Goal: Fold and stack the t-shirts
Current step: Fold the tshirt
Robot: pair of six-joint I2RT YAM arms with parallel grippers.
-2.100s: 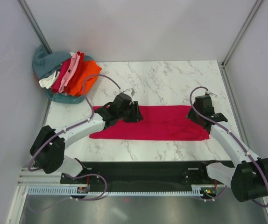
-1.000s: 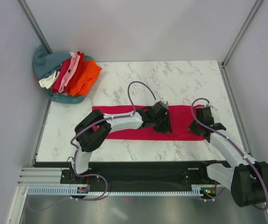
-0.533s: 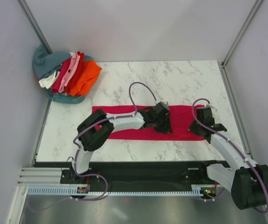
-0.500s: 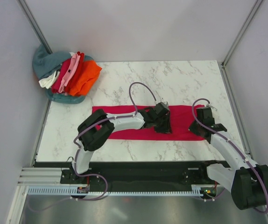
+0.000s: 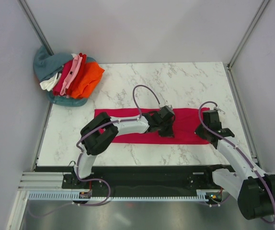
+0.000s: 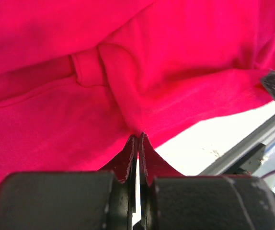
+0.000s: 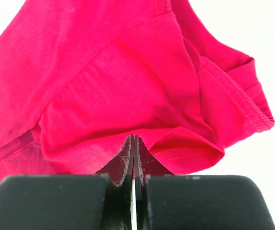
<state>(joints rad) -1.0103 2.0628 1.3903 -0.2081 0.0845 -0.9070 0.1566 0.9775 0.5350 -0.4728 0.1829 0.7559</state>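
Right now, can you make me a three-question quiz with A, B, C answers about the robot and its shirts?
1. Where is the pile of t-shirts?
A) at the far left corner of the table
B) at the far right corner
C) between the arm bases

2. What colour is the flat t-shirt?
A) teal
B) white
C) crimson

3. What are the left gripper and right gripper doing?
A) hanging open
B) pinching the flat t-shirt
C) holding a cup

Answers:
1 A: the pile sits at the far left corner, partly over the edge.
2 C: the spread cloth is crimson all over.
3 B: each wrist view shows shut fingers with crimson cloth nipped at the tips.
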